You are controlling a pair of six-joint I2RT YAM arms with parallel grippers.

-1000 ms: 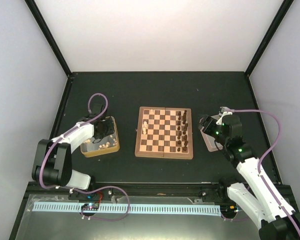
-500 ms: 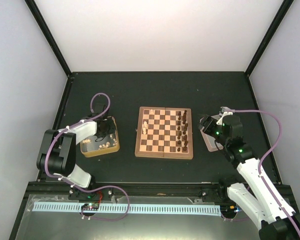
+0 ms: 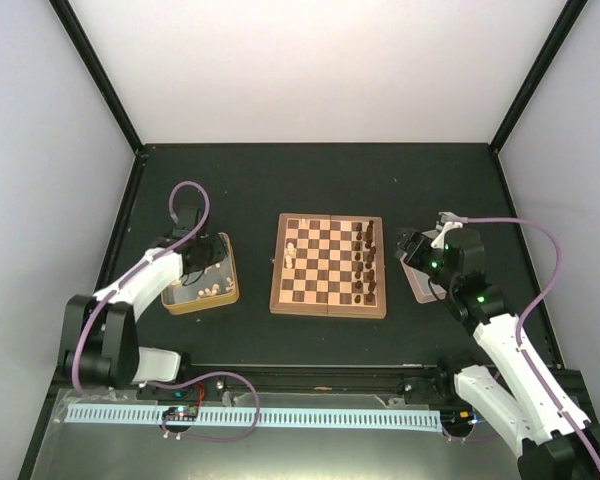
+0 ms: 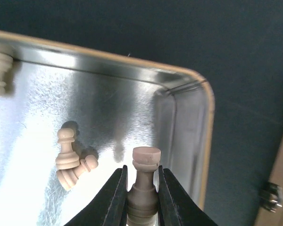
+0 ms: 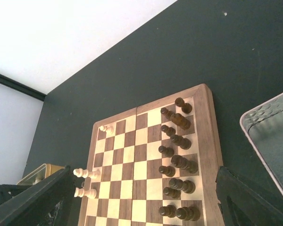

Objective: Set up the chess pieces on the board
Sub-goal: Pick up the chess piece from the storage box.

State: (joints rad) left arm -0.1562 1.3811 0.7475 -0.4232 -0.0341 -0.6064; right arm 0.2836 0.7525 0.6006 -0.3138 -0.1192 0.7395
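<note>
The chessboard (image 3: 328,265) lies mid-table; it also shows in the right wrist view (image 5: 141,165). Several dark brown pieces (image 3: 364,265) stand in its right two columns, and three cream pieces (image 3: 290,252) stand on its left edge. My left gripper (image 3: 202,252) hangs over the gold-tan tin (image 3: 230,285) and is shut on a cream rook (image 4: 144,186), held upright above the tin's far right corner. More cream pieces (image 4: 70,157) lie in the tin. My right gripper (image 3: 412,248) is open and empty, right of the board, over a silver tray (image 3: 420,282).
The tin's shiny floor and raised rim (image 4: 205,136) lie under my left gripper. The silver-grey tray (image 5: 273,141) sits right of the board. Black frame posts and pale walls close in the dark table on three sides.
My left gripper has lifted a little and moved slightly toward the tin's far side with the rook in it; the arm's elbow swung left. The right arm has not moved.
</note>
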